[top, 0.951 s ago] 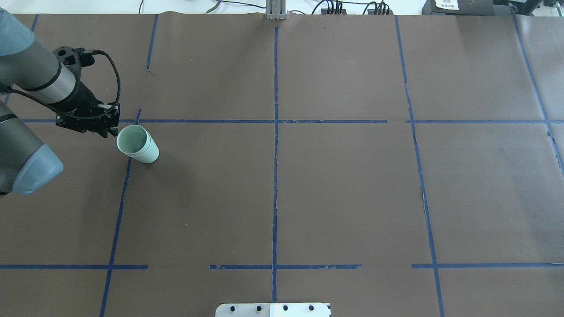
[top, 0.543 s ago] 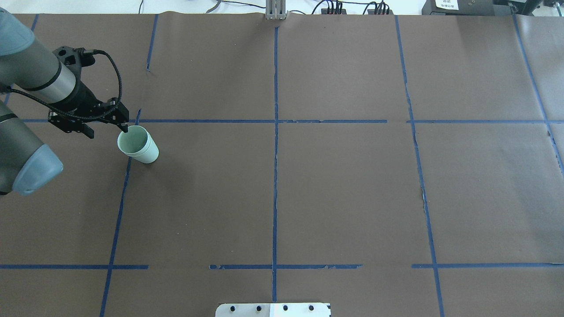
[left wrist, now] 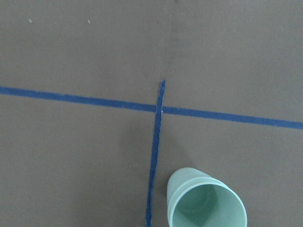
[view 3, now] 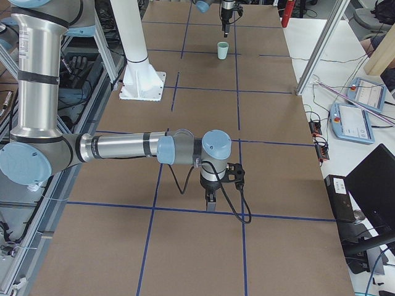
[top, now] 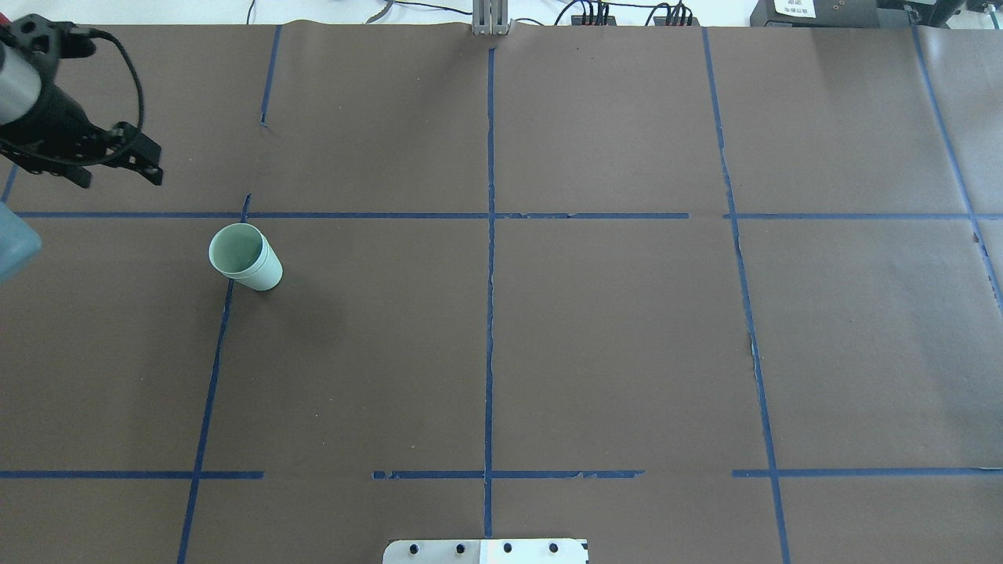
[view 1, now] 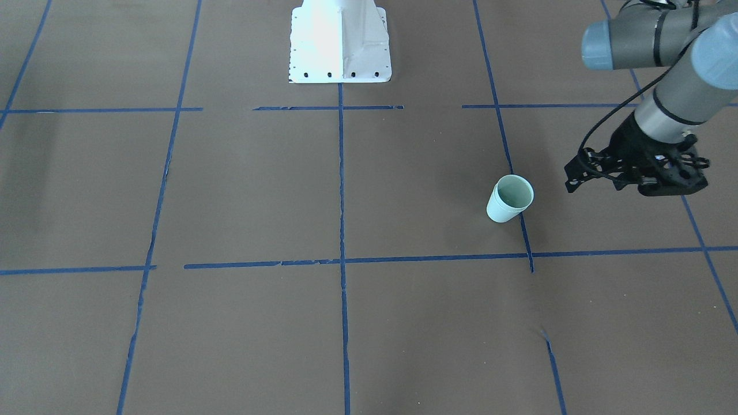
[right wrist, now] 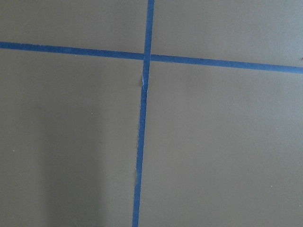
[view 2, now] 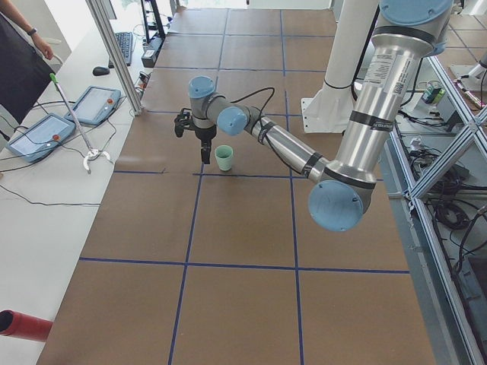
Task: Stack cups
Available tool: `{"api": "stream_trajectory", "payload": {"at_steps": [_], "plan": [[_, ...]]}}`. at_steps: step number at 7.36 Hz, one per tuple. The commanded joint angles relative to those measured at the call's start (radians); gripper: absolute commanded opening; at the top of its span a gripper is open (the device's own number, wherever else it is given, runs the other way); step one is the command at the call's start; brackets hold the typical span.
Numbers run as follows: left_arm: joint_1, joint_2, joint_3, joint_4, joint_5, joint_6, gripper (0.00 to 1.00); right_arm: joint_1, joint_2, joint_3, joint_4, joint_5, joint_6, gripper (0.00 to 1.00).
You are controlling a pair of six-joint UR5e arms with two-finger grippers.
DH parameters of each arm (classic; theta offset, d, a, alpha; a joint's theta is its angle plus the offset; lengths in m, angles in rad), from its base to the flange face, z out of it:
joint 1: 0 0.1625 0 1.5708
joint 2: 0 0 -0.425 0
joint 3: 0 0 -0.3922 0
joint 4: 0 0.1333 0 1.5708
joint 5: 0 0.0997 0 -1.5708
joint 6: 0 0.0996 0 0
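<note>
The two pale mint-green cups (top: pixel 249 265) stand nested as one upright stack on the brown table, left of centre, beside a blue tape line. The stack also shows in the front view (view 1: pixel 507 203), the left view (view 2: pixel 224 157), the right view (view 3: pixel 222 50) and the left wrist view (left wrist: pixel 206 202), where a double rim shows. My left gripper (top: pixel 119 177) is open and empty, raised behind and to the left of the stack, apart from it (view 1: pixel 627 187). My right gripper (view 3: pixel 211 203) hangs over bare table far from the cups; whether it is open or shut I cannot tell.
Blue tape lines (top: pixel 490 258) divide the brown table cover into squares. The white robot base plate (view 1: pixel 340 46) sits at the table's robot side. Tablets (view 2: pixel 38 135) and cables lie on a side bench.
My left gripper was at the stack's rim, opened and let it go, then drew back up and to the far left. The stack has not moved.
</note>
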Motion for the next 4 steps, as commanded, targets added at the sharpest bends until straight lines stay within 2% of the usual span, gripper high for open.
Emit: {"api": "stream_trajectory", "payload": {"at_steps": [1, 2, 4], "plan": [[-0.172, 0.075, 0.055, 0.003, 0.0, 0.354, 1.0, -0.001, 0.0, 0.0, 0.0, 0.0, 0.0, 1.0], [-0.243, 0.113, 0.092, 0.003, -0.001, 0.491, 1.0, -0.001, 0.0, 0.0, 0.0, 0.0, 0.0, 1.0], [-0.396, 0.137, 0.239, 0.002, -0.003, 0.737, 1.0, -0.001, 0.0, 0.0, 0.0, 0.0, 0.0, 1.0]]}}
